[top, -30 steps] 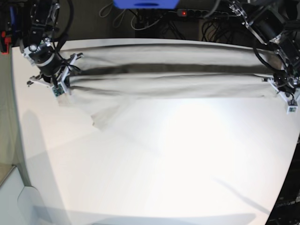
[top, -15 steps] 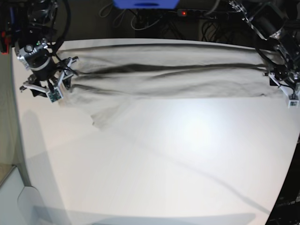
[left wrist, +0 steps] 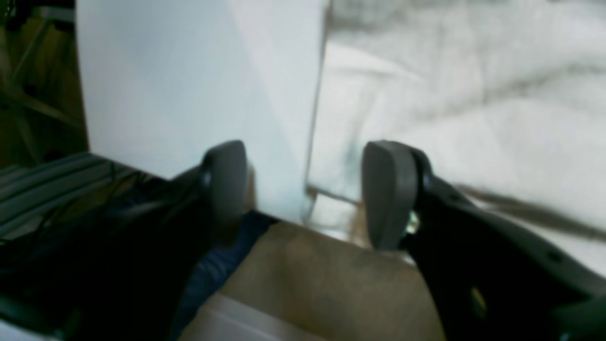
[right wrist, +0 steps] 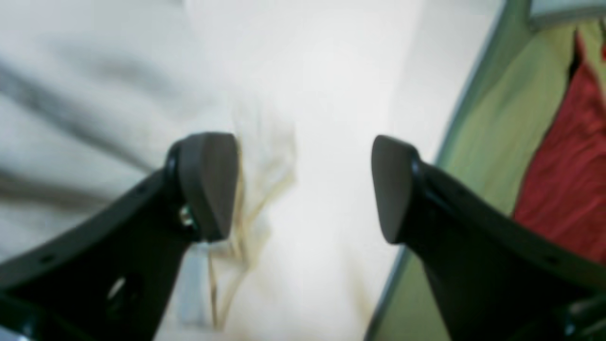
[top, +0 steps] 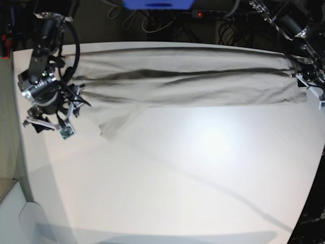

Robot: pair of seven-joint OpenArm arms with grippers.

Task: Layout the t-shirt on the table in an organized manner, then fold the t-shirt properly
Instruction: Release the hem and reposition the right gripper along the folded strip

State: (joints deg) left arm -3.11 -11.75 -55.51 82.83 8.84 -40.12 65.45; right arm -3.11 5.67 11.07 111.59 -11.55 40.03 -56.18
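Left gripper [left wrist: 303, 194]: jaws apart, nothing between them. Grey pads [left wrist: 386, 192] hang above the table's end; one pad over bare tabletop, the other over cloth. In the base view it sits at the far right edge, just beside the shirt's right end, partly cut off by the frame.

Right gripper [right wrist: 303, 187]: jaws spread wide, nothing held. One grey pad [right wrist: 208, 182] lies over the cloth's edge, the other over bare tabletop near the table's rim. In the base view it stands at the left, just off the shirt's left end, with no cloth in it.

T-shirt [top: 188, 81]: light beige, stretched in a long band along the far side of the table, from the right gripper to the left gripper. Long dark creases run its length. One flap [top: 119, 122], probably a sleeve, sticks out toward the near side at the left. Hem edge [left wrist: 326, 194] visible between the left gripper's pads; view blurred.

Table [top: 193, 173]: white, matte, curved near edge; the near part bare.

Beyond the table: cables and a power strip [top: 205, 14] at the back; red and green cloth [right wrist: 558, 156] past the table's rim in the right wrist view.
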